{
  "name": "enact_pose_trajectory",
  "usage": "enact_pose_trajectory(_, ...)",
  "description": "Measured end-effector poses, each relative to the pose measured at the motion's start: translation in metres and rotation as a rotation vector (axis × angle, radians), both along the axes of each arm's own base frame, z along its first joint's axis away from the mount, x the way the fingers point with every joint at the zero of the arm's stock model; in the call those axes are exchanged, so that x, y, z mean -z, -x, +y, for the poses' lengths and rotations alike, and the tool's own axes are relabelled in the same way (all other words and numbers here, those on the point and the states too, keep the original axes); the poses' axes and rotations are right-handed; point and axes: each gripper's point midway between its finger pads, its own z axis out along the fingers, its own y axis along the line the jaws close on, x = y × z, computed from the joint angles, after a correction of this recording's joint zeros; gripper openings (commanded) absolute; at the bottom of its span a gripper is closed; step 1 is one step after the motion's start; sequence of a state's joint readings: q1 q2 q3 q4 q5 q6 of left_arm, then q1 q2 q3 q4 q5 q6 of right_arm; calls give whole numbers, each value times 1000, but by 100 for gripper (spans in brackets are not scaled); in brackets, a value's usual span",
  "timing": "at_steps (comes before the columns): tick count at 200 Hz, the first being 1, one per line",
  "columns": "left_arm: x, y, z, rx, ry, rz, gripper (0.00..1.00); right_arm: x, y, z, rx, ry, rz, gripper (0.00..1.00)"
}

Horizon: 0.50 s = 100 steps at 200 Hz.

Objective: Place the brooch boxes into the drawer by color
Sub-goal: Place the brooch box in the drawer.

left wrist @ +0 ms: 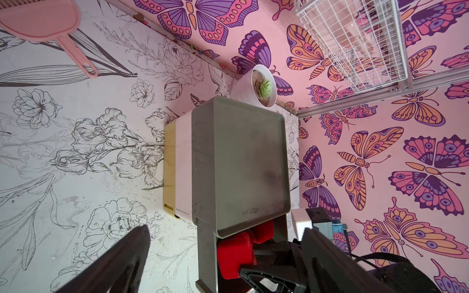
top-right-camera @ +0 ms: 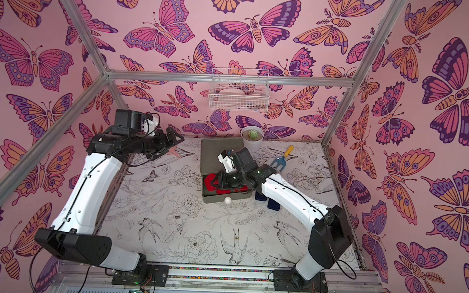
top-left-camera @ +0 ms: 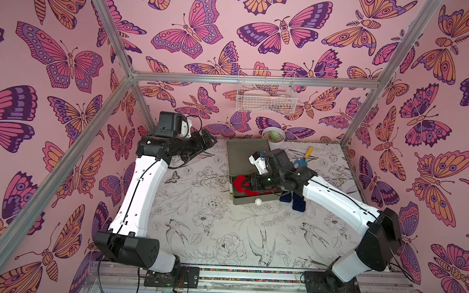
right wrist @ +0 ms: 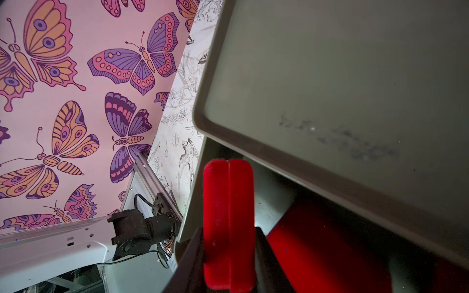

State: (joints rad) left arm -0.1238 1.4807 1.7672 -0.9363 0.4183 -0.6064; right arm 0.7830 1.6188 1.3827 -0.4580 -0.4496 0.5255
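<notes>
**Drawer.** The drawer chest (top-left-camera: 244,153) has its grey-green top drawer (top-left-camera: 243,202) pulled out toward the arm bases. The white and yellow tiers below look shut.

**Tool, right.** The right gripper (right wrist: 228,253) pinches a red brooch box (right wrist: 228,197) on edge, one finger on each flat face, in the mouth of that drawer just under the chest's top lip. Whether it touches the drawer floor cannot be told. A second red box (right wrist: 317,243) lies in the drawer beside it.

**Handling, judged.** Light, rigid clamshell. The flocked skin is unlikely to slip. A hold across the faces keeps the seam closed, while an edge hold could spring it.

**Obstructions.** The chest's overhanging top leaves little headroom, and the second box narrows the landing spot.

**Remaining stock.** The navy boxes (top-left-camera: 298,204) lie on the table just beside the chest's front corner, on the right-arm side. No black boxes are in view.

**Tool, left.** The left gripper (top-left-camera: 200,149) is spread wide and empty, well apart from the chest's opposite side, with a pink handled scoop (left wrist: 43,22) near it.

**Beyond the chest.**
- A toy garden fork (top-right-camera: 282,160).
- A potted succulent (top-left-camera: 274,135) just behind the chest's rear corner.
- A wire basket (top-left-camera: 266,92) on the wall above.
</notes>
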Motion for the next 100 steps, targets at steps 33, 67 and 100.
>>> enact_pose_trajectory(33, 2, 0, -1, 3, 2, 4, 100, 6, -2, 2, 1, 15, 5, 47)
enact_pose_trajectory(67, 4, 1, -2, 9, 7, 12, 100, -11, -12, 9, 8, 1, -35, 57)
enact_pose_trajectory(100, 4, 2, -3, 16, 12, 13, 100, -24, -19, 8, 15, 10, -82, 55)
